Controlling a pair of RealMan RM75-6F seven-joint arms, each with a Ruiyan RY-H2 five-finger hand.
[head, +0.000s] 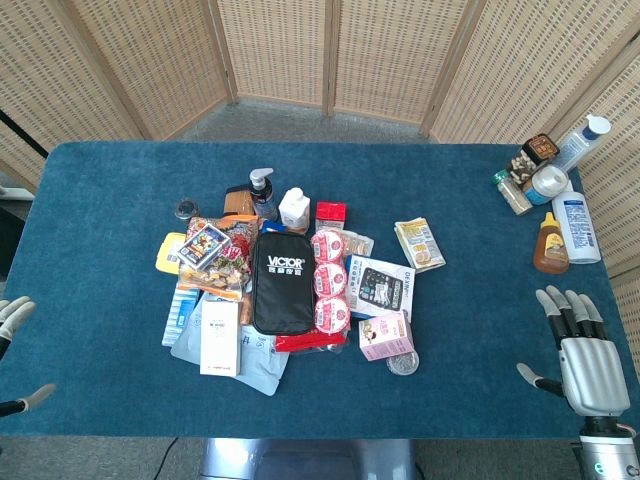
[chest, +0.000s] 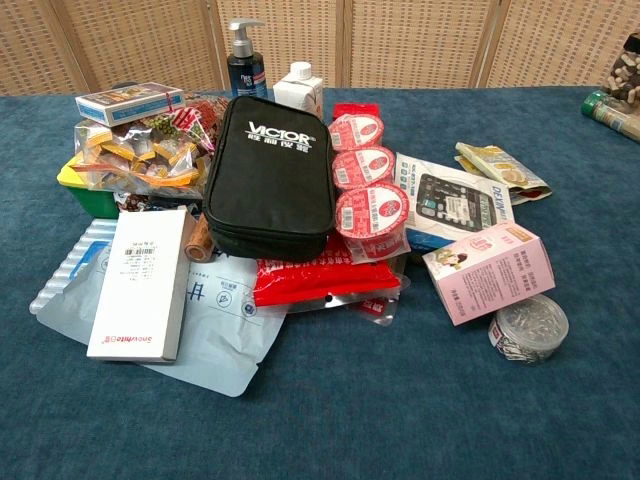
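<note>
Two robot hands of mine waited at the worktop's (head: 100, 400) near corners, both spread and holding nothing: my left robot hand (head: 14, 325) at eight o'clock, my right robot hand (head: 580, 350) at four. Between them sat a tub of clips (head: 403, 362) and a pink box (head: 386, 335), heaped beside the black pouch (head: 283, 280) for easy reach.

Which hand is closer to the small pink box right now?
Right. The right hand lies open at the table's right edge, nearer the pink box; the left hand sits at the far left edge.
</note>
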